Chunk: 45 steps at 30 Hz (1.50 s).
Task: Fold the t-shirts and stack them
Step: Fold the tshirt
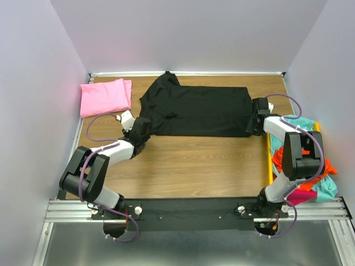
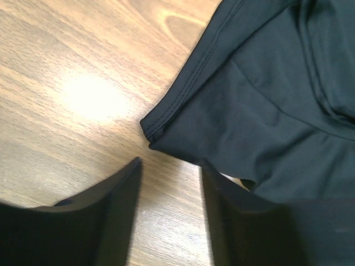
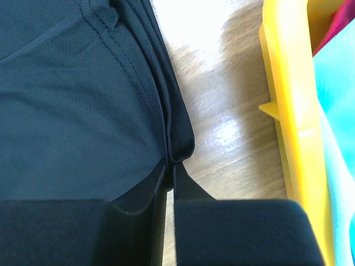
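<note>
A black t-shirt (image 1: 194, 111) lies spread flat across the back middle of the wooden table. My left gripper (image 1: 140, 134) is at its near left corner. In the left wrist view the left gripper (image 2: 171, 163) stands open over bare wood, and the sleeve's hemmed corner (image 2: 155, 130) lies just ahead of the fingertips. My right gripper (image 1: 254, 126) is at the shirt's right edge. The right wrist view shows the right gripper (image 3: 171, 166) shut on the bunched hem corner (image 3: 180, 141) of the black t-shirt. A folded pink t-shirt (image 1: 105, 96) rests at the back left.
A yellow bin (image 1: 270, 160) stands along the table's right edge, close beside my right gripper, its wall (image 3: 283, 111) showing in the right wrist view. It holds teal (image 1: 302, 123), orange (image 1: 277, 156) and magenta (image 1: 299, 197) shirts. Walls enclose the table on three sides.
</note>
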{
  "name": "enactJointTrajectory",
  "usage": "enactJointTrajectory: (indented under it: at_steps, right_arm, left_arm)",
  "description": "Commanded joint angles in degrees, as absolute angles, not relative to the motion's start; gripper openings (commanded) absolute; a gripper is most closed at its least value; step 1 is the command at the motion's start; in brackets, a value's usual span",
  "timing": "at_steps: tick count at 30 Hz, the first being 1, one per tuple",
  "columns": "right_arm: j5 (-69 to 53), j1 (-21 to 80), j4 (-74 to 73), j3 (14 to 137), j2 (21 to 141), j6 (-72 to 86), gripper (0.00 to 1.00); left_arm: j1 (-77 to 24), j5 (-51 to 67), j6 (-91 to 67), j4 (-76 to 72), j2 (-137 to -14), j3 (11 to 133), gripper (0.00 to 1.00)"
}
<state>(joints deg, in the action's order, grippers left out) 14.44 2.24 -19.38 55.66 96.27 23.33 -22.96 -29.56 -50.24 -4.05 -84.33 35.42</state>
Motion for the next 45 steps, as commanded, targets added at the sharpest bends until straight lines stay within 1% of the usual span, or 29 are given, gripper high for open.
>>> enactJointTrajectory:
  at_steps: [1, 7, 8, 10, 12, 15, 19, 21, 25, 27, 29, 30, 31, 32, 33, 34, 40, 45]
  right_arm:
    - [13.01, 2.29, -18.54, 54.67, 93.96, 22.68, 0.14]
    - [12.31, 2.29, -18.19, 54.14, 92.55, 22.33, 0.13]
    - [12.04, 2.29, -18.02, 53.88, 92.20, 22.32, 0.13]
    - [11.78, 2.29, -18.02, 53.79, 91.76, 22.24, 0.14]
    - [11.43, 2.29, -17.84, 53.61, 90.97, 22.15, 0.13]
    - [10.81, 2.29, -17.67, 53.44, 90.44, 21.97, 0.13]
    - [9.41, 2.29, -17.14, 53.26, 89.83, 21.71, 0.14]
    - [9.14, 2.29, -16.96, 53.26, 89.82, 21.62, 0.14]
    - [8.96, 2.29, -16.87, 53.00, 89.21, 21.53, 0.13]
    - [8.96, 2.29, -16.87, 52.82, 88.25, 21.36, 0.13]
    - [8.96, 2.29, -16.87, 52.39, 87.28, 21.36, 0.14]
    - [8.96, 2.29, -16.87, 52.21, 86.93, 21.27, 0.14]
    - [8.88, 2.29, -16.87, 52.12, 86.31, 21.27, 0.14]
    - [8.88, 2.29, -16.87, 52.03, 86.13, 21.27, 0.14]
    - [8.88, 2.29, -16.79, 51.94, 85.96, 21.18, 0.14]
    - [8.88, 2.29, -16.87, 51.94, 86.04, 21.18, 0.14]
    - [9.14, 2.29, -16.87, 51.42, 86.57, 21.27, 0.14]
    - [11.07, 2.29, -17.05, 49.84, 84.47, 21.53, 0.13]
  left_arm:
    - [-22.59, -31.29, -52.21, -4.04, -86.04, 36.91, 0.48]
    - [-22.33, -31.38, -52.03, -2.73, -88.50, 39.02, 0.37]
    - [-22.24, -31.55, -51.94, -2.46, -88.94, 39.28, 0.32]
    - [-22.32, -31.64, -52.29, -2.20, -89.21, 39.64, 0.30]
    - [-22.24, -31.82, -53.43, -1.59, -89.38, 39.81, 0.30]
    - [-22.24, -31.12, -53.88, -1.67, -89.38, 40.08, 0.34]
    - [-22.32, -30.67, -54.40, -2.02, -90.18, 41.13, 0.37]
    - [-22.24, -30.76, -54.58, -2.02, -90.44, 41.22, 0.41]
    - [-22.24, -30.85, -54.14, -1.23, -91.31, 42.09, 0.41]
    - [-22.24, -31.11, -53.88, -0.36, -91.84, 42.97, 0.40]
    - [-22.32, -31.29, -53.79, -0.09, -92.28, 43.15, 0.38]
    - [-22.24, -31.72, -53.88, -0.09, -92.37, 43.15, 0.31]
    - [-22.24, -31.99, -53.70, -0.09, -92.29, 43.15, 0.21]
    - [-22.32, -32.34, -53.70, -0.09, -92.29, 42.98, 0.14]
    - [-22.32, -32.60, -53.61, 1.04, -91.85, 42.46, 0.05]
    - [-22.24, -32.69, -53.70, 0.79, -91.50, 42.10, 0.00]
    - [-22.24, -32.43, -51.68, 0.44, -90.35, 40.87, 0.00]
    - [-22.24, -32.43, -50.98, 0.26, -87.55, 38.24, 0.00]
